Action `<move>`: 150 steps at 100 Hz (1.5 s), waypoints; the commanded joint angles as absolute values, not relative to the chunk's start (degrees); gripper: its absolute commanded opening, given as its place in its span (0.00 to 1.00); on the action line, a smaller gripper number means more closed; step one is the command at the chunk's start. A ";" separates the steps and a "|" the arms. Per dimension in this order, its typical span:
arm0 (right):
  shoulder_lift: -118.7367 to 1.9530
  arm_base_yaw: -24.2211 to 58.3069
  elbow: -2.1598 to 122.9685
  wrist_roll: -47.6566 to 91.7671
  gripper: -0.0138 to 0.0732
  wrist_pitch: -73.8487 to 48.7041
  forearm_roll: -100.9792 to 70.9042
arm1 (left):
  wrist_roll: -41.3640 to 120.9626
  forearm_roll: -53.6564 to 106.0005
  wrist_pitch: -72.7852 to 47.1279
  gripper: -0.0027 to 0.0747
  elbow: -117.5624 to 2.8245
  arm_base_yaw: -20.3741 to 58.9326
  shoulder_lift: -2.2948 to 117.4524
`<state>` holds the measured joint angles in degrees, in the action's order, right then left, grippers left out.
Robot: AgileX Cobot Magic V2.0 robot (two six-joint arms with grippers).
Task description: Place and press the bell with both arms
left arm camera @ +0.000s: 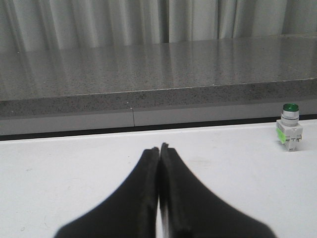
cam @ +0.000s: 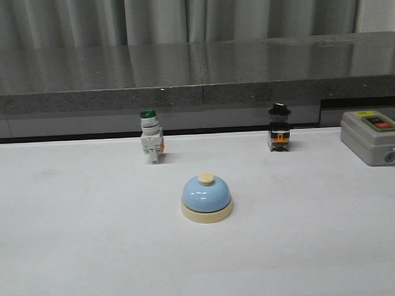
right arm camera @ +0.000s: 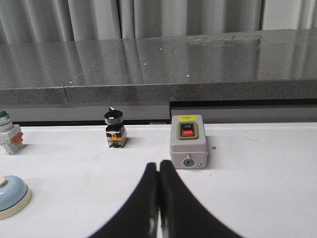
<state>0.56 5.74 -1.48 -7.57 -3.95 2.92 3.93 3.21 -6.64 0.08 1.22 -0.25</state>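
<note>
On table: bell upright, knob up.

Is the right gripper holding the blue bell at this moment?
No: in the right wrist view the right gripper is shut on nothing, and the bell sits apart on the table.

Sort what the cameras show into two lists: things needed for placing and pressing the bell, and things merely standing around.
Needed: bell; left gripper, fingers shut; right gripper, fingers shut.

Standing around: green-capped push-button switch; black-knobbed switch; grey box with red button.
</note>
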 commanded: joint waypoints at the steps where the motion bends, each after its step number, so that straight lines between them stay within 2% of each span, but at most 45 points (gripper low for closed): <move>1: 1.36 5.44 -0.68 -7.52 0.09 1.34 3.56 | 3.58 3.29 -1.52 0.01 2.44 1.09 -1.93; 27: 1.36 5.44 1.00 -7.78 0.09 8.66 3.55 | 3.58 3.29 -1.52 0.01 2.44 1.09 -1.93; 48: -0.46 5.44 13.44 -7.72 0.09 -3.84 3.91 | 3.58 3.29 -1.52 0.01 2.44 1.09 -1.93; 93: -31.14 5.44 41.68 -7.72 0.09 -38.37 3.95 | 3.58 3.29 -1.52 0.01 2.44 1.09 -1.93; 125: -42.21 6.09 43.80 -6.56 0.09 -38.61 -2.51 | 3.58 3.29 -1.52 0.01 2.44 1.09 -1.93; 150: -52.79 13.22 47.93 0.00 0.09 -39.34 -5.52 | 3.58 3.29 -1.52 0.01 2.44 1.09 -1.93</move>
<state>-48.99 10.72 44.44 -1.74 -42.33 -4.51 3.93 3.21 -6.59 0.08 1.22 -0.25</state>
